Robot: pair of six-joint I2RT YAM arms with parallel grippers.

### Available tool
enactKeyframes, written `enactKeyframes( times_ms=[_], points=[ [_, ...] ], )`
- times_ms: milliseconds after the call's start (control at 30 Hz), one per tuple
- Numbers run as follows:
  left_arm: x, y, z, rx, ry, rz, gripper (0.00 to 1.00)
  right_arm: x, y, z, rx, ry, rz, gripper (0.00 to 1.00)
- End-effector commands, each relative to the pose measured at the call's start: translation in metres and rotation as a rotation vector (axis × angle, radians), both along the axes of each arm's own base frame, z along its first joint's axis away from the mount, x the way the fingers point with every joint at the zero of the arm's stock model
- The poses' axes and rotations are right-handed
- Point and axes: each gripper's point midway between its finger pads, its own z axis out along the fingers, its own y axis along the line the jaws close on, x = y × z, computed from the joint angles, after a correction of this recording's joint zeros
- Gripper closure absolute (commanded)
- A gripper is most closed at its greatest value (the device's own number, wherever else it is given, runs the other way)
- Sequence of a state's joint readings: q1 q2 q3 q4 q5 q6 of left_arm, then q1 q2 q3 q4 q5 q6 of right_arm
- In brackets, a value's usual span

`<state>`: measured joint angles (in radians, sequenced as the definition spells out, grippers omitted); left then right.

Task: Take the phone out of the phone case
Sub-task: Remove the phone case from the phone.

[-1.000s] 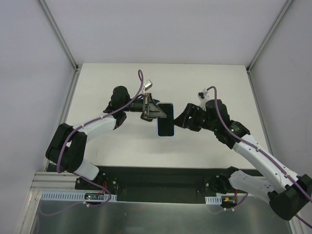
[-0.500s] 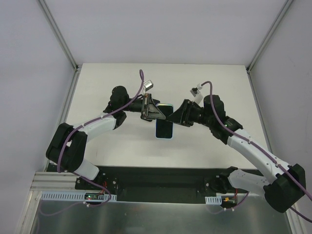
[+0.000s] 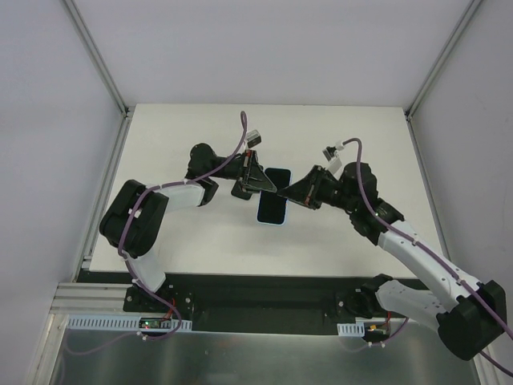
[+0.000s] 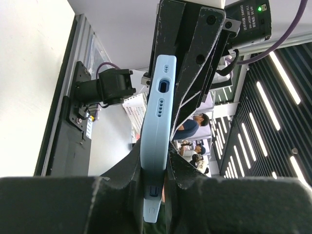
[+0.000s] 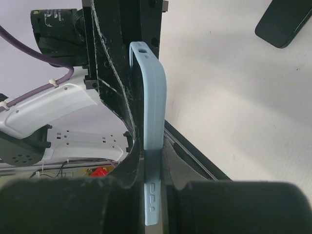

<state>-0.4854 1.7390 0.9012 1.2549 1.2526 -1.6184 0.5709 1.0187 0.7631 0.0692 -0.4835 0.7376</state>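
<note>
Since a second ago the right tool (image 3: 288, 192) has come in from beside the phone (image 3: 273, 199) and clenched on its right-hand edge. The left arm (image 3: 160, 199) has folded its elbow inward, and the left tool (image 3: 261, 184) stays clamped on the opposite edge. Both tools now pinch the phone case (image 4: 157, 122) from either side. Each wrist view shows the pale blue shell edge-on, wedged tight between that tool's jaws, with the other tool's black jaws closed on it further along.

From above, the phone sits inside the case, dark face up, with a thin blue rim showing at its near end. It hangs between the two arms over the middle of the surface (image 3: 200, 233). The wrist views suggest it is held clear of the surface, though the top view cannot confirm that.

The phone is probably stiff, fairly light, glossy and slippery, and its glass face would not take a drop well. The case looks thin and likely flexes, so it should peel rather than slide. A sound hold would be one tool on the case rim alone, at a corner. The other would press or draw the phone by its bare edges, keeping low in case it slips free.
</note>
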Motion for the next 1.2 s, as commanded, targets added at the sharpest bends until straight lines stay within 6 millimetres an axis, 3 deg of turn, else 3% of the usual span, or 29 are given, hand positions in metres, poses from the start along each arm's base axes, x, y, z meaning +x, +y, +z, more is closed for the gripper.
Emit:
enactKeyframes(
  times_ms=[0, 133, 300, 500, 800, 1100, 1167],
  points=[
    [-0.002, -0.002, 0.05, -0.168, -0.201, 0.037, 1.0, -0.013, 0.003, 0.008, 0.021, -0.04, 0.03, 0.99],
    [-0.005, 0.0, 0.047, -0.175, -0.176, 0.044, 0.97, -0.003, -0.005, -0.002, 0.002, 0.002, -0.042, 0.99],
    [-0.009, 0.004, 0.05, -0.2, -0.154, 0.057, 0.69, 0.008, -0.015, -0.001, 0.02, 0.002, -0.127, 0.99],
    [-0.019, 0.01, 0.047, -0.204, -0.129, 0.079, 0.5, 0.019, -0.034, 0.006, 0.062, -0.024, -0.233, 0.98],
    [-0.04, 0.006, 0.03, -0.19, -0.093, 0.055, 0.48, 0.029, -0.036, 0.015, 0.115, -0.04, -0.263, 0.99],
    [-0.049, 0.0, 0.027, -0.188, -0.088, 0.024, 0.55, 0.034, -0.032, 0.02, 0.141, -0.05, -0.258, 0.98],
    [-0.05, -0.001, 0.028, -0.19, -0.089, 0.02, 0.62, 0.034, -0.033, 0.019, 0.141, -0.052, -0.266, 0.99]
  ],
)
